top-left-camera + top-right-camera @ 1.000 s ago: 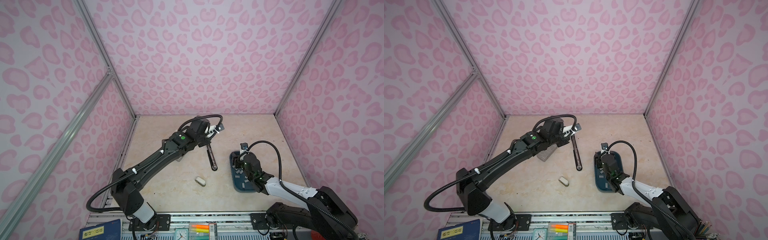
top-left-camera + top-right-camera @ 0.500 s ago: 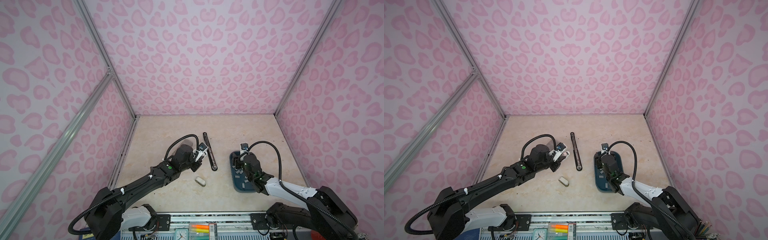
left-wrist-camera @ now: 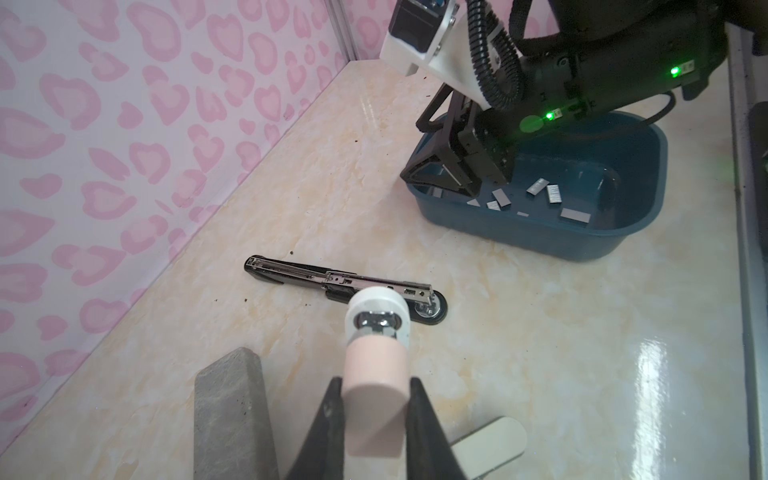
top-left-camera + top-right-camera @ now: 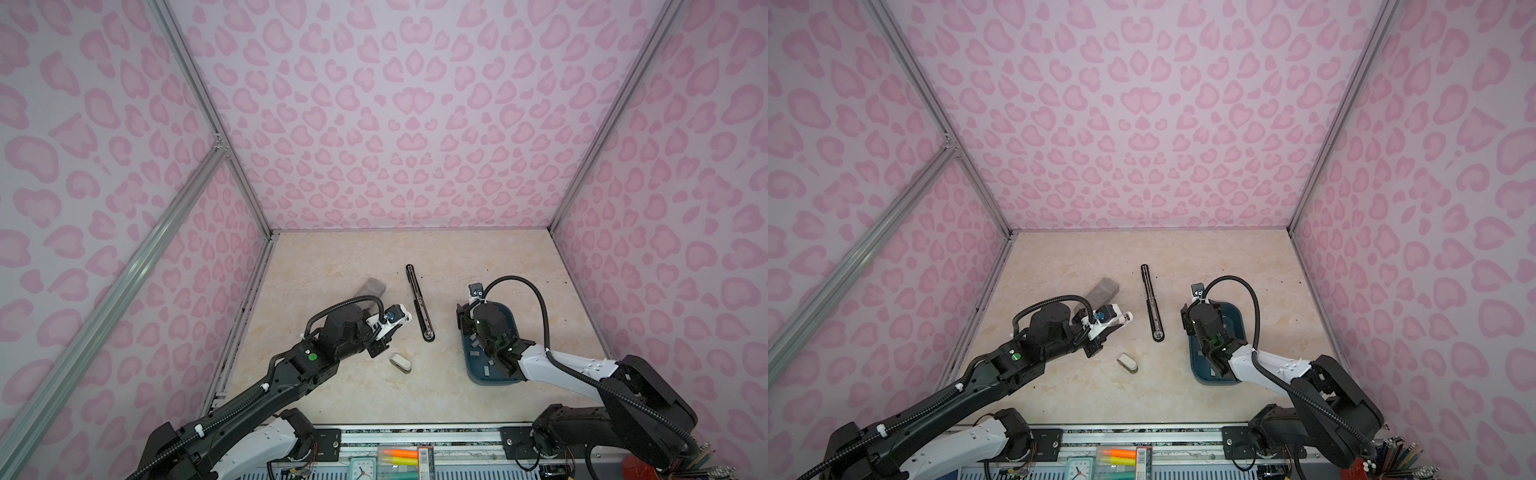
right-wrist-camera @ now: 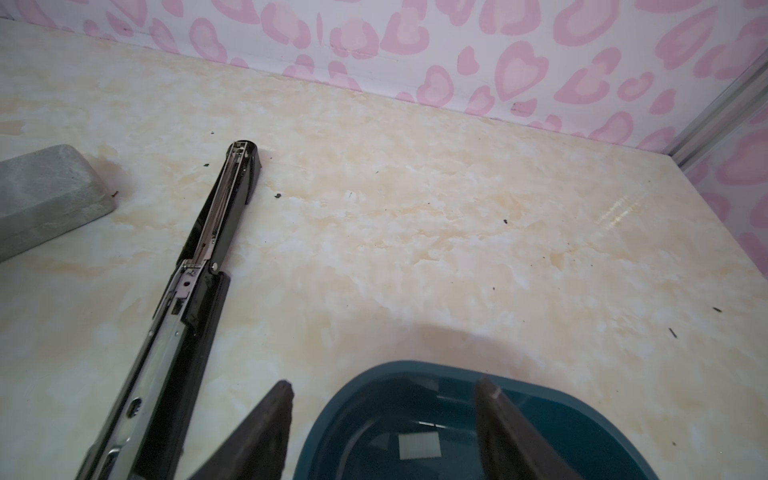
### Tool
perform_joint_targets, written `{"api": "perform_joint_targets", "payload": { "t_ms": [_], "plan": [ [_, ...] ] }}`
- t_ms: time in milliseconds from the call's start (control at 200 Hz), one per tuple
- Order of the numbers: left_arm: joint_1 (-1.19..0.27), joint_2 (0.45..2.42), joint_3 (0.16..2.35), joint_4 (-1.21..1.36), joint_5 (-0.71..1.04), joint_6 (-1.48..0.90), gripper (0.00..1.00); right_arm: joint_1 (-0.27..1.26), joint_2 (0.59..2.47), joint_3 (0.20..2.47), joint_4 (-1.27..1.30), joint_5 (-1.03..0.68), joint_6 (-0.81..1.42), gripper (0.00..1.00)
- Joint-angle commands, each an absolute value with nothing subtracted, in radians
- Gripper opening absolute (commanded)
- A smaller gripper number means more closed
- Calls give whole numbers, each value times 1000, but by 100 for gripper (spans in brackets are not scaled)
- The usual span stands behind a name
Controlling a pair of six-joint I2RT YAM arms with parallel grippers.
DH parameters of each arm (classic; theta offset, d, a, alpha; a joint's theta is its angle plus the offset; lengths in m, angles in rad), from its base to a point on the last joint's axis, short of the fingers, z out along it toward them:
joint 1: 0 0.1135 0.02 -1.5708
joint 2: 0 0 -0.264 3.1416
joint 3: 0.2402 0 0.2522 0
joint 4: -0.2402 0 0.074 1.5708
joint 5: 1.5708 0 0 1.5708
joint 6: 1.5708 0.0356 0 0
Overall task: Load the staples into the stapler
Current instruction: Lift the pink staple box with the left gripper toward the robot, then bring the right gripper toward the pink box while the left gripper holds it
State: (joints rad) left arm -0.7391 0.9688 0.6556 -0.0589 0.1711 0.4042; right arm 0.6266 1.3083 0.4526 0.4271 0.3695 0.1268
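The staples (image 3: 575,215) lie scattered in the blue tub (image 3: 519,235), just beneath my right tool (image 5: 384,384), whose fingers stand apart and hold nothing. The stapler (image 4: 419,303) lies opened flat on the table (image 4: 353,399) beside the tub. My left tool (image 3: 374,386) is clamped on a pink-and-white cylinder (image 3: 372,361). The left wrist view shows many strips; the right wrist view shows only one.

No legible text, label or brand; clock face (image 4: 363,471) markings at front edge too small.
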Motion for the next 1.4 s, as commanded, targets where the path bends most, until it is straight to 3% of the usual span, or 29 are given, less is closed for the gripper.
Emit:
{"api": "perform_joint_targets", "payload": {
  "t_ms": [0,125,250,470,640,800,1150,1395],
  "plan": [
    [-738,993,660,-50,229,406,3,639,1252,398,475,383,108,68],
    [-739,1020,629,-32,294,446,3,644,1132,324,511,327,106,69],
    [-739,1008,649,-71,263,476,3,648,1064,387,320,188,162,56],
    [-737,940,600,-63,344,515,3,714,971,431,222,49,250,56],
    [-738,947,587,-72,310,535,3,846,871,443,216,40,272,56],
    [-737,983,610,-70,391,566,3,970,787,376,298,100,348,58],
    [-739,1087,714,-141,391,558,3,1031,876,355,390,121,382,59],
    [-739,1102,661,-113,350,555,3,1032,970,411,395,120,395,59]
  ]
}}
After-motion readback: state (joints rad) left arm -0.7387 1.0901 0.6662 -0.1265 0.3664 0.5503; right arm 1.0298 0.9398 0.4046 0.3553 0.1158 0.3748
